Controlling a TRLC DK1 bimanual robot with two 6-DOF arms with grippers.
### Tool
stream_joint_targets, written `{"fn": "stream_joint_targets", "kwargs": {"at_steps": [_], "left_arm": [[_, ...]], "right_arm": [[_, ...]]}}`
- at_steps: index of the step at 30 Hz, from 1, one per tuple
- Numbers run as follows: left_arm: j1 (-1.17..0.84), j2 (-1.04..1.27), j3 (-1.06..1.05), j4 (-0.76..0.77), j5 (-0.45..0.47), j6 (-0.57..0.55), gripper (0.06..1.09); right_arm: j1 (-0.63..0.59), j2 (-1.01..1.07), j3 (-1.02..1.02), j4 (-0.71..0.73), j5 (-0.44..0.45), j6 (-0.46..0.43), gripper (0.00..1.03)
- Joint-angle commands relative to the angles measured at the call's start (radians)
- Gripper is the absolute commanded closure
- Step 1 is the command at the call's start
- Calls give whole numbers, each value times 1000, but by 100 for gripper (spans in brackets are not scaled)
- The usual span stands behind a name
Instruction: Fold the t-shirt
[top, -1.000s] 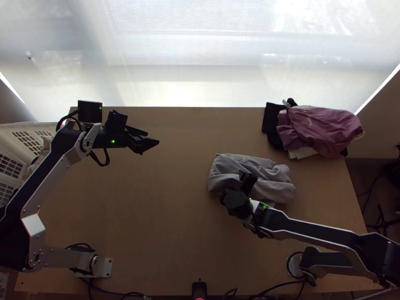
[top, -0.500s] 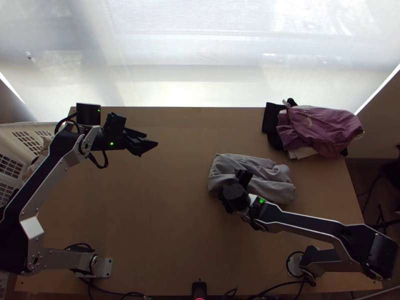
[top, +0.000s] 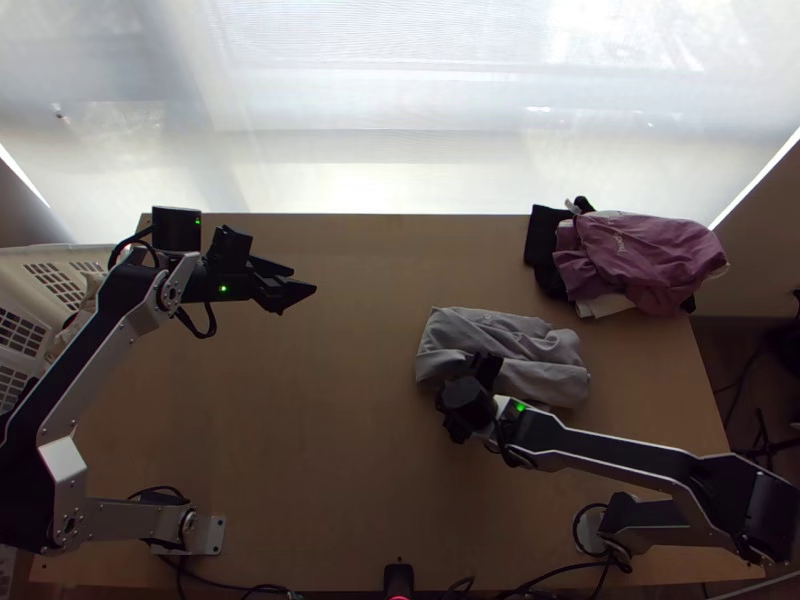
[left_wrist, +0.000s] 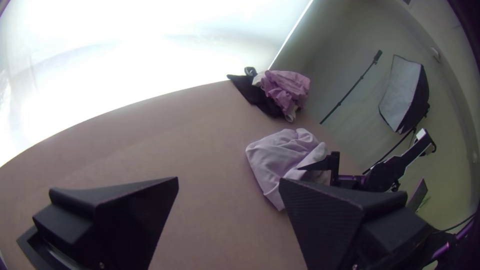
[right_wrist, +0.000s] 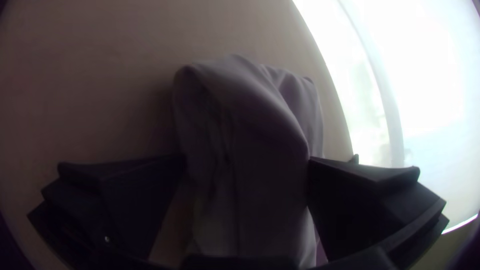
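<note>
One wide-open tool (top: 470, 398) astride t-shirt (top: 500, 332)

The left arm (top: 88, 385) and right arm (top: 620, 455) pair black links and joints with silver-grey side plates dotted with small screws, and the left arm's base ends in a pale metal bracket (top: 214, 536). Black cables (top: 207, 327) loop around the joints, and a small green light (top: 223, 288) glows near each wrist. Both the left gripper (top: 304, 280) and right gripper (top: 487, 368) are matte black, with broad, wedge-shaped fingers (left_wrist: 325, 215).
</note>
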Motion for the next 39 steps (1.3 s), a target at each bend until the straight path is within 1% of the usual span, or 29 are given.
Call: {"fn": "stream_joint_targets", "kwargs": {"at_steps": [1,6,11,18,22,26,33,39], "left_arm": [[-1,-1,1,1,0,2,11],[-1,0,1,1,-1,2,11],[-1,3,1,7,0,-1,11],[-1,2,1,7,0,-3,11],[1,2,1,8,0,-3,11],[2,3,1,24,0,-6,11],[4,5,4,34,0,-13,11],[-6,11,-16,51,0,-12,11]], "right_arm": [[15,19,3,-14,-23,4,5],[30,19,-14,-11,-24,-28,5],[29,32,-38,42,-23,-93,5],[10,70,-80,190,2,-192,5],[6,73,-89,208,16,-205,5],[-5,110,-101,274,46,-243,5],[-94,161,-90,340,52,-286,5],[-139,228,-66,381,60,-286,5]]}}
